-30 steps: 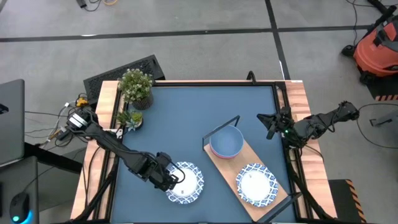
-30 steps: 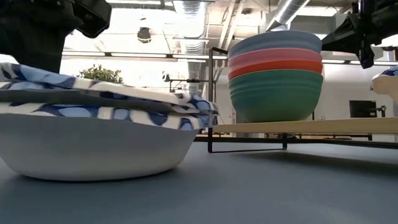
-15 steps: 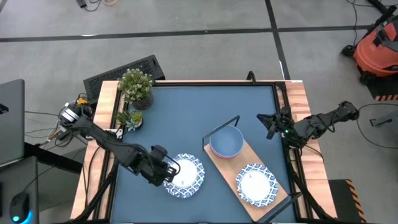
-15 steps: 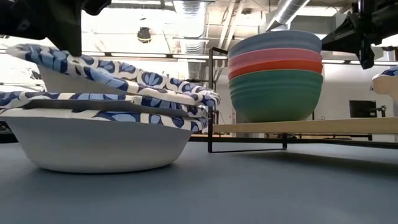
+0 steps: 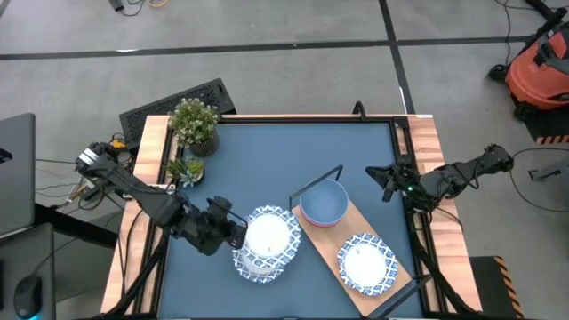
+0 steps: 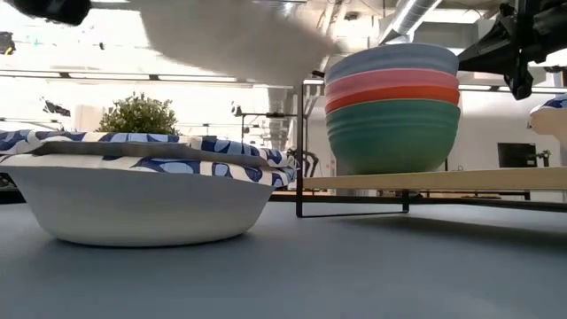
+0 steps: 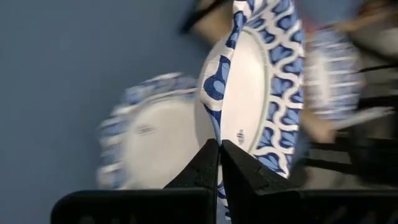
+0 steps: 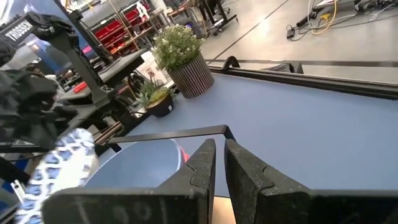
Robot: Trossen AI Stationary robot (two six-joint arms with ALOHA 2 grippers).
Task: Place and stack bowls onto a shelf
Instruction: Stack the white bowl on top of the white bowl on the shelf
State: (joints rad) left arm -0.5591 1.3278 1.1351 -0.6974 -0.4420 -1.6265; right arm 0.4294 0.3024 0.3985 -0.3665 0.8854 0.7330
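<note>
Fingers [image 7: 208, 165] of left gripper [image 5: 233, 233] clamped on patterned bowl [image 5: 270, 236] — shelf [image 5: 402, 277] beside, another bowl [image 6: 133, 199] beneath.

Grey concrete floor [image 5: 267, 53] crossed by dark seams, with a red vacuum [image 5: 538, 67] at one edge. Ceiling ducts [image 6: 416, 18] and strip lights overhead; red storage bins [image 8: 121, 22] farther back.

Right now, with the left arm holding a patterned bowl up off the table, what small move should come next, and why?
Probably carry it toward the shelf. The left tool is shut on the rim of the lifted patterned bowl, which hangs above the patterned bowl stack on the table. One patterned bowl on the shelf looks like the likely place for it. The right tool waits at the table's right edge.
</note>
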